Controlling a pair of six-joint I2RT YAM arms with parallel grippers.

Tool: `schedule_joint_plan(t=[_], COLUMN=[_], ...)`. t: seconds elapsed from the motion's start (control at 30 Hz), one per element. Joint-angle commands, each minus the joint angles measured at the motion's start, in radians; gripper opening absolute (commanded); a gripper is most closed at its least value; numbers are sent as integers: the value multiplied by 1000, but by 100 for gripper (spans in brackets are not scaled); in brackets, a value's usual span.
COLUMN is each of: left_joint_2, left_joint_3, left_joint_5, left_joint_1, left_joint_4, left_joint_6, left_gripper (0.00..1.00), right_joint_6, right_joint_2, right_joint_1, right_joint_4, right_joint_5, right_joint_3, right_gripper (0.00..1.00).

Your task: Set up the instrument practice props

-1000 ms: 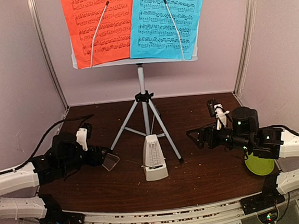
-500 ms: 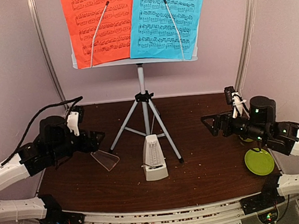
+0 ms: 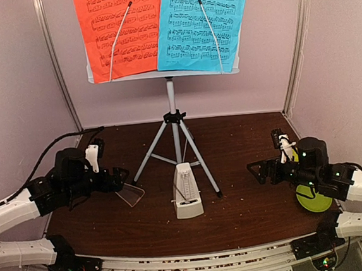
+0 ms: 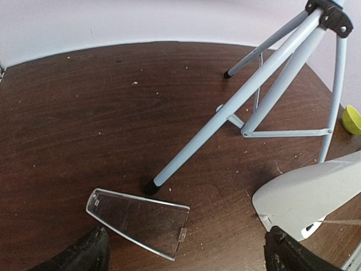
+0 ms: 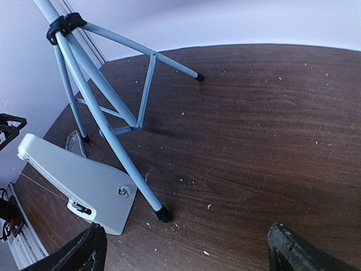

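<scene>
Above brown tabletop (image 3: 244, 136), left tool (image 3: 122, 178) and right tool (image 3: 254, 172) hover released, pointing inward.

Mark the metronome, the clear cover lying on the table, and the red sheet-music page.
metronome (image 3: 187, 192): top external view, on its front face.
clear cover (image 4: 138, 223): left wrist view, middle of the flat panel.
red sheet-music page (image 3: 96, 35): top external view, left half of the sheet.

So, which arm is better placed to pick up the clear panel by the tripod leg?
Left. The clear panel lies just ahead of the open left hand; the right hand sits beyond the metronome and tripod.
</scene>
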Motion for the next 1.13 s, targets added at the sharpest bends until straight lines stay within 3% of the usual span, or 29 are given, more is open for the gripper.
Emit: schedule_joint_plan(t=[0.0,0.23,0.67,1.1], left_joint_2=[-12,63,312,242], left_joint_3=[-43,-82,53,16], left_joint_5=[-32,-34,-53,-90], left_joint_1=[8,8,8,34], left_joint_4=[30,105,129,116], left_joint_6=[-73,-103,-97,-112], left_gripper=[98,98,98,98], right_joint_6=[35,53,70,71], right_joint_2=[-4,11,134,160], right_joint_1=[-11,-17,-38,-52], right_joint_4=[56,96,215,236], right_joint_5=[-21,-16,-43,-64], right_joint_3=[-42,-99,-121,-94], right_gripper=[100,100,100,100])
